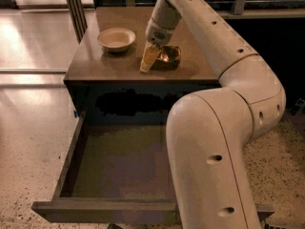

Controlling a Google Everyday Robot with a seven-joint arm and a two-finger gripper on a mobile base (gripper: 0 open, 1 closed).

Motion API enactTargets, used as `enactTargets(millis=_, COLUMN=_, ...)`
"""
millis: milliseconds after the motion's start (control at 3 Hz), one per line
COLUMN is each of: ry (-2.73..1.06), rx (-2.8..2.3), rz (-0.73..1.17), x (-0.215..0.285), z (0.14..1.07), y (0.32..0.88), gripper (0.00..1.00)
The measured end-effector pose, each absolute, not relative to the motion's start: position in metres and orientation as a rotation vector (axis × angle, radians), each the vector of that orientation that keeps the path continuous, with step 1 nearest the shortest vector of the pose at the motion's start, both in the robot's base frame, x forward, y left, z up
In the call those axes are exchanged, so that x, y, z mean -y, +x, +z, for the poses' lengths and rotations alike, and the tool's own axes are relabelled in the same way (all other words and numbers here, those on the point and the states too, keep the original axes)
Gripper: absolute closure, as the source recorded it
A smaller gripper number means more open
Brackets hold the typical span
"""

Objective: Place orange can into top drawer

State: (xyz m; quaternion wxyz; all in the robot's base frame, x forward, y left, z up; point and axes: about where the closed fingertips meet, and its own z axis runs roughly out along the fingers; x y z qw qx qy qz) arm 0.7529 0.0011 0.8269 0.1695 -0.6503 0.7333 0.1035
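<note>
The orange can (169, 57) lies on its side on the cabinet's brown top (95, 63), to the right of the middle. My gripper (158, 60) reaches down from the arm onto the can, at its left end, low over the top. The top drawer (121, 163) is pulled wide open below the front edge, and its greenish-grey floor holds nothing. My arm's big white links cover the drawer's right part.
A shallow cream bowl (116, 38) stands on the cabinet top to the left of the can. Dark metal posts (76, 8) rise behind the left corner. Shiny floor (33, 104) lies to the left, speckled floor to the right.
</note>
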Motion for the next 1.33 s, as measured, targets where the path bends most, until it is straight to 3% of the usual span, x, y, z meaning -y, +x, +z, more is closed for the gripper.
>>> enactTargets(millis=667, ry=-1.848, rx=-2.084, rz=0.294, x=-0.0011, z=0.8269, y=0.7529, gripper=0.97)
enactTargets(millis=1333, ry=-1.848, rx=-2.084, rz=0.294, x=-0.0011, z=0.8269, y=0.7529, gripper=1.0)
